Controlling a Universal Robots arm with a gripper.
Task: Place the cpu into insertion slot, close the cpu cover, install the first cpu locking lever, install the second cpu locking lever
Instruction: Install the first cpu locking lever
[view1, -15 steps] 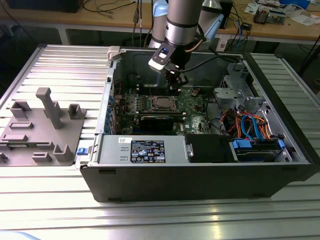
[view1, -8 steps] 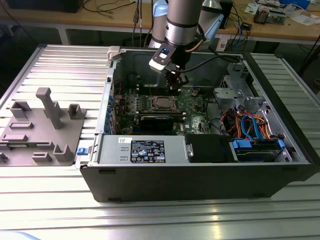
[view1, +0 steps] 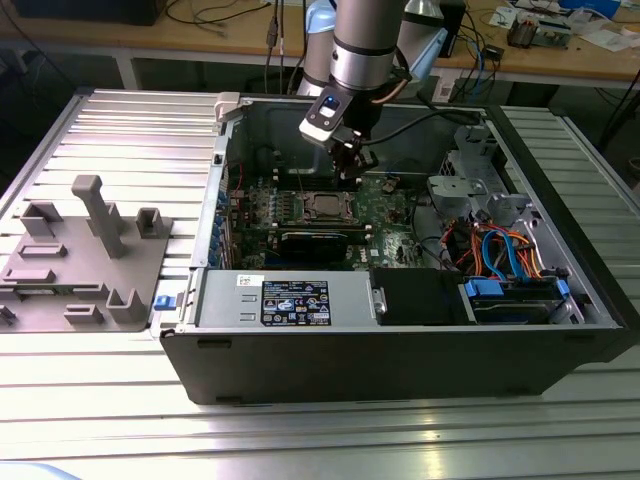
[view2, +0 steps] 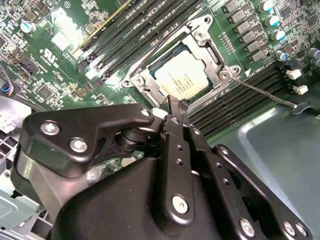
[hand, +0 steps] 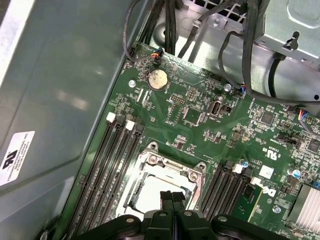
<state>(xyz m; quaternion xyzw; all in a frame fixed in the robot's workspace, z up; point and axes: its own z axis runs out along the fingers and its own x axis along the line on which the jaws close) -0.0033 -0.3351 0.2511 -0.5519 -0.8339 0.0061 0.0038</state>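
Gripper fingers pressed together, pinching nothing, tips just over socket edge. cpu sits in insertion slot; cpu cover down around it. Thin lever sticks up.

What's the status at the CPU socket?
Shut, empty hand low over cpu. Chip seated, cpu cover down. One lever rod stands raised; nothing blocking.
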